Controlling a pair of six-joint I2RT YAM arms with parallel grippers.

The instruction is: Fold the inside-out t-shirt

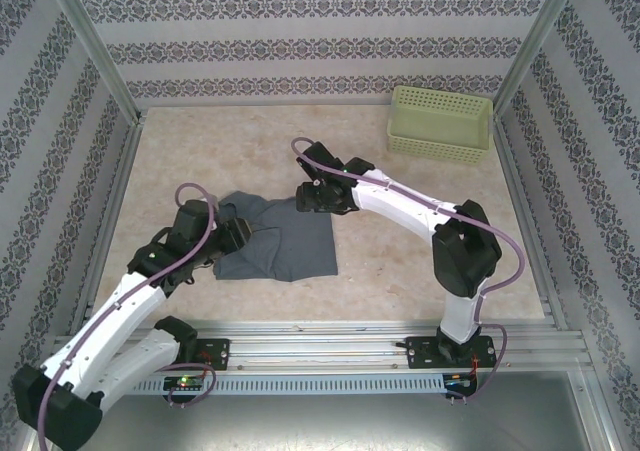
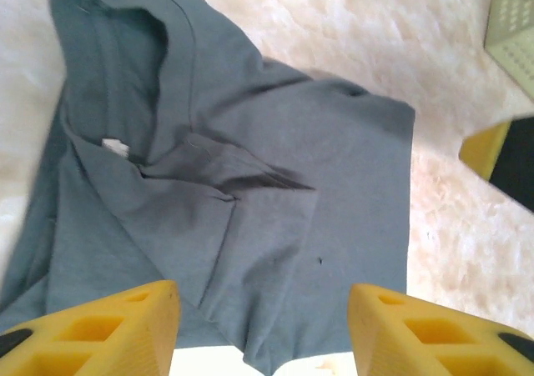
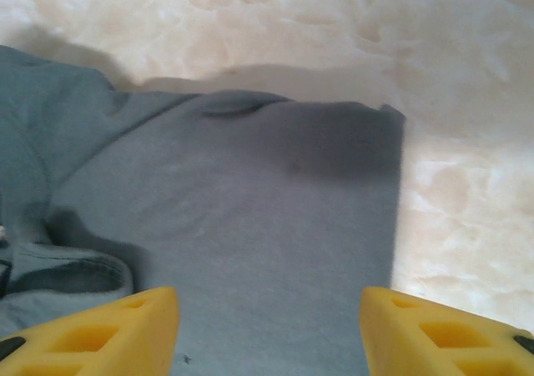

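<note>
Yellow-fingered left end effector [image 2: 263, 299] and right end effector [image 3: 269, 299] hover spread wide, holding nothing, over the slate blue-grey cotton t-shirt [image 1: 285, 241] mid-worktop [image 1: 420, 261]. It looks partly folded, with the collar side bunched and untidy.

Striped floral wallpaper panels [image 1: 300, 41] enclose a pale marbled tabletop [image 1: 400, 276] framed by aluminium rails [image 1: 330, 339].
</note>
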